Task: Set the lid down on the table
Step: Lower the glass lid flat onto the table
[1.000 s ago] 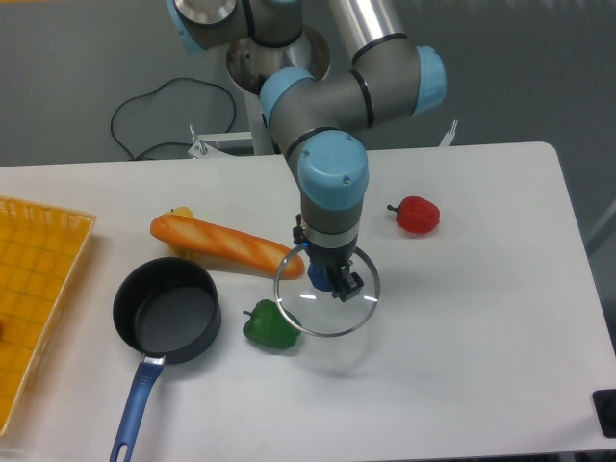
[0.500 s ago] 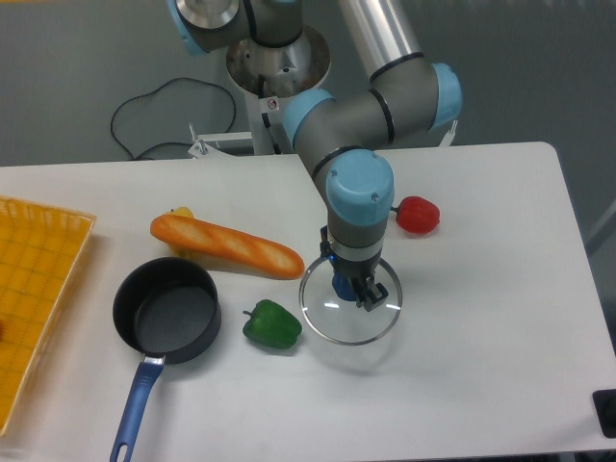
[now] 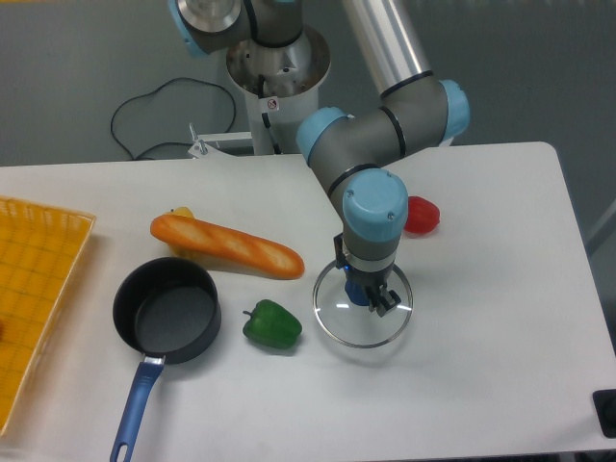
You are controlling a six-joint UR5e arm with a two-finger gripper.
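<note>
1. Blue-handled pot [image 3: 166, 322] sits open at the near left of the table [image 3: 481, 366].
2. Green pepper [image 3: 271, 325] lies just left of the lid [image 3: 362, 308].
3. Gripper [image 3: 371, 295] points down, jaws closed on the lid's blue knob; the fingers are clear of the table.
4. Bread loaf [image 3: 227, 245] and red pepper [image 3: 422, 216] lie behind.
5. No legible writing observed.

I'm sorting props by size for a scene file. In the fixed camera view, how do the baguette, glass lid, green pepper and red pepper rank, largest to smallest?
1. Baguette, the longest.
2. Glass lid.
3. Green pepper.
4. Red pepper, though the arm hides part of it, so its place after the green one is unsure.
</note>
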